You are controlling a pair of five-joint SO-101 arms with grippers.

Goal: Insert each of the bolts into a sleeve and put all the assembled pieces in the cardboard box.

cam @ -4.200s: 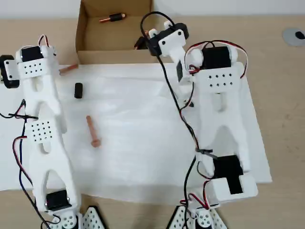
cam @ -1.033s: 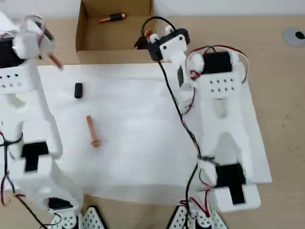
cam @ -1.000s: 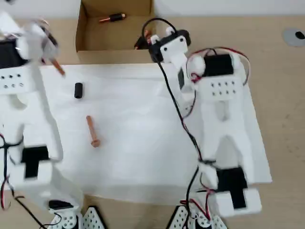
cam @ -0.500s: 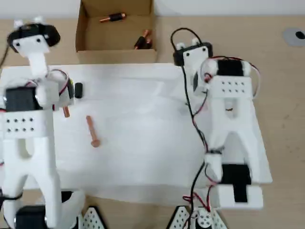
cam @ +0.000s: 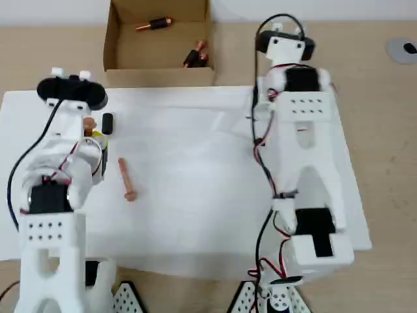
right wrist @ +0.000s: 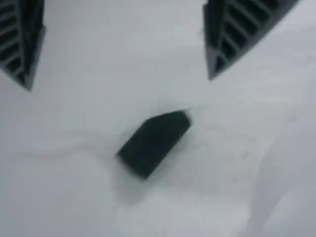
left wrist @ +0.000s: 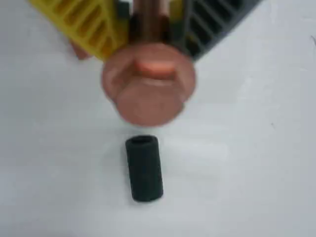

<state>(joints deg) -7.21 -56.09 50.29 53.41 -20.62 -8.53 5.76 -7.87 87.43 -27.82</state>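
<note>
Your left gripper (left wrist: 148, 24) clamps bolt (left wrist: 148, 86) by sleeve (left wrist: 144, 169) | right gripper (right wrist: 123, 47) gapes over second sleeve (right wrist: 154, 143) | loose bolt (cam: 127, 179) near sheet (cam: 195, 202) left edge

Robotics lab bench: wooden table (cam: 384, 130), white sheet (cam: 195, 189).

A light wooden table (cam: 384, 130) carried a wide white sheet (cam: 189, 195) that covered most of its middle and near part. An open cardboard box (cam: 112, 45) stood on the bare wood at the far edge, left of centre, just beyond the sheet. On the sheet's left part lay a black sleeve (cam: 107, 123) and, nearer, a copper bolt (cam: 126, 178), apart from each other. A second black sleeve (right wrist: 154, 143) lay on the sheet too. A grey disc (cam: 402, 49) sat at the table's far right.
</note>
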